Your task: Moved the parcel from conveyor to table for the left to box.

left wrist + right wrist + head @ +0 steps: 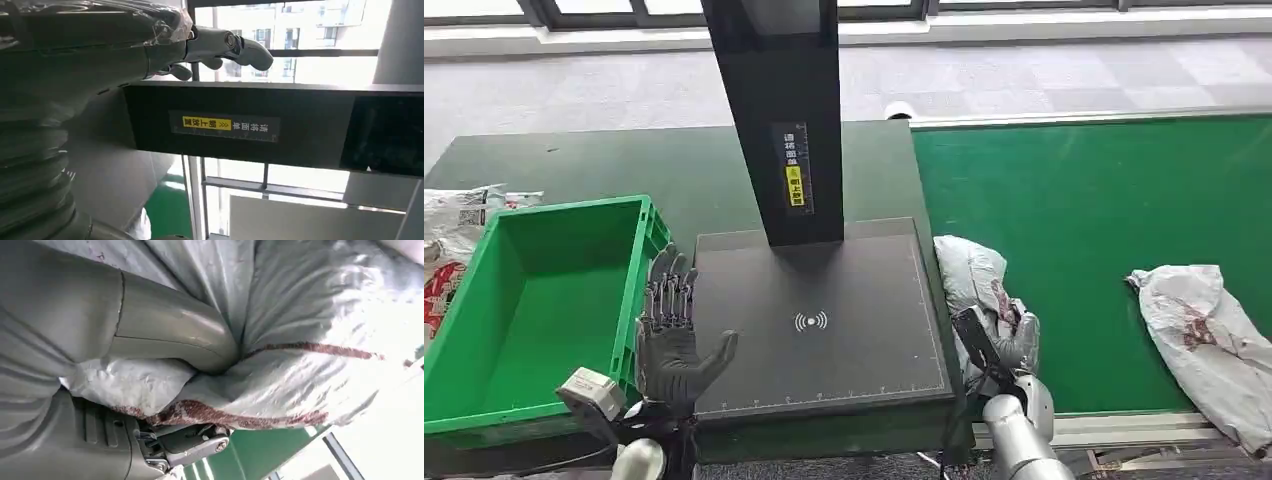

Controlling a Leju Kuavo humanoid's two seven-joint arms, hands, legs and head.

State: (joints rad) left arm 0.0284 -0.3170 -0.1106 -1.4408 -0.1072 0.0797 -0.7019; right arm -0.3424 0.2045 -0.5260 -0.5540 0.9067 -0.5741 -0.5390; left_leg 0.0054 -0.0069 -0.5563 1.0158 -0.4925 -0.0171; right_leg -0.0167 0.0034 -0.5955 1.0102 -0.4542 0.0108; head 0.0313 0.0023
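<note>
Grey carpet floor (1064, 80) and a window sill run along the far side, beyond the dark green table (624, 165) and the bright green conveyor (1104, 200) that sit in front of me.

Just outside my left hand (672, 345) stands a green crate (544, 300); I can see its bare floor and walls and nothing lying in it. Past the crate's far outer corner, well away from that hand, a heap of white bags (459, 215) rests on the table.

Between my two hands lies a dark scan pad (824, 320) with a black post (784, 110) rising from its far edge; the post carries a yellow label (795, 185), which my left wrist camera also looks at.

My left hand stands upright beside the crate wall, fingers (669, 285) straight and spread, thumb out toward the pad, holding nothing.

My right hand (1009, 345) is at the near edge of the conveyor, just outside the pad, and it grips the parcel (972, 270), a crumpled white bag with red marks. In the right wrist camera my thumb (170, 330) presses into the bag's folds. The parcel stretches away from that hand along the conveyor's edge.

Farther out to the right of that hand, well apart, a second white bag (1209, 330) lies on the conveyor.
</note>
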